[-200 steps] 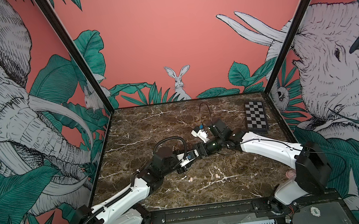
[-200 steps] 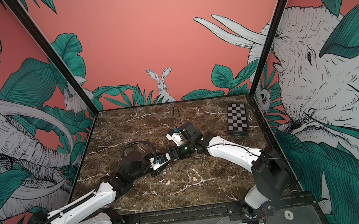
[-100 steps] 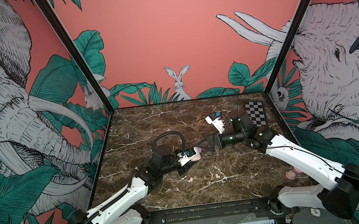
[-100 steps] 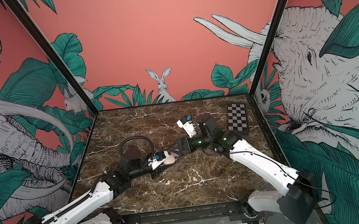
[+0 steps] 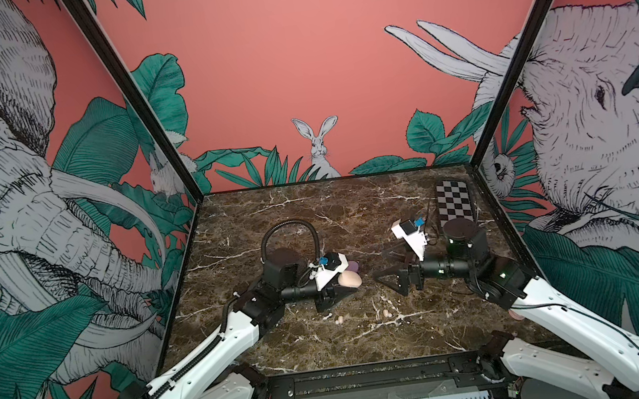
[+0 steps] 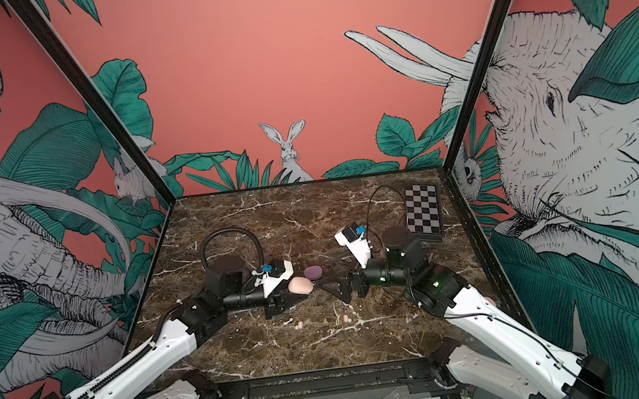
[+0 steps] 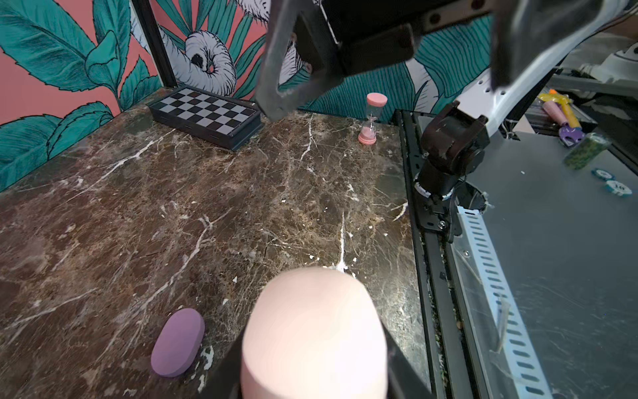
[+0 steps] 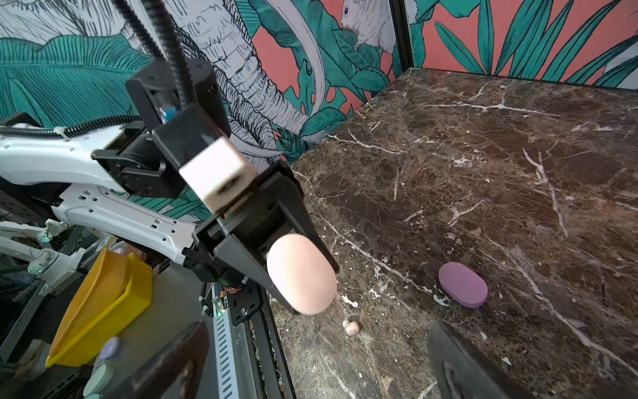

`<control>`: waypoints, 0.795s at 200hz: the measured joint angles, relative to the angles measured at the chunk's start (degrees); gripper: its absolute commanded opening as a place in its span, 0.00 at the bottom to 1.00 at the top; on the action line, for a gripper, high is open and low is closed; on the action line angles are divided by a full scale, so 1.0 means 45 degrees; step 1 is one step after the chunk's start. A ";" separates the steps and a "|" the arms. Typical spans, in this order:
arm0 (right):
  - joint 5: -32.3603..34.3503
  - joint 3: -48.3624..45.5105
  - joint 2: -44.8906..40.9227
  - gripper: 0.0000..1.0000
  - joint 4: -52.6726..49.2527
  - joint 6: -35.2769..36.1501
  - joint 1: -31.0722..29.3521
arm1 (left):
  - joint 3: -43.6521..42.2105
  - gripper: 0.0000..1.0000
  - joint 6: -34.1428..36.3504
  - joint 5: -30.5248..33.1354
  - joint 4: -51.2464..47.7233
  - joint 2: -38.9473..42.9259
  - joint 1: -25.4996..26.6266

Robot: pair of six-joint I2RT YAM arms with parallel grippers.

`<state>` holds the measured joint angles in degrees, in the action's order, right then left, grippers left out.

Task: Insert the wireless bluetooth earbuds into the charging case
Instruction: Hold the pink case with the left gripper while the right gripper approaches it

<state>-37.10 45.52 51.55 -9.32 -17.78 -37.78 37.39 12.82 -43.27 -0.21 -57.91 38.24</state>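
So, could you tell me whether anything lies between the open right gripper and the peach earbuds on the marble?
Nothing visible does. The right gripper hangs open above bare marble, and both peach earbuds lie uncovered below it.

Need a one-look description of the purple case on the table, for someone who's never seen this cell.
Start at the brown marble tabletop and find its middle, between the two arms. Just beyond the left gripper, which is shut on a larger peach pebble-shaped case, a flat oval purple case lies closed on the marble. It is the only purple thing there, darker and flatter than the peach case.
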 measured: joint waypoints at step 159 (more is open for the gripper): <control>0.1812 -0.0957 0.1345 0.98 0.2628 0.2142 -0.2443 | -0.0515 0.00 0.0165 -0.1554 -0.0180 0.0811 -0.0389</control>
<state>-28.95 41.21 57.60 2.50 -8.14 -48.77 35.07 13.56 -50.26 -1.02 -54.26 36.49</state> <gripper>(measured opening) 0.981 0.428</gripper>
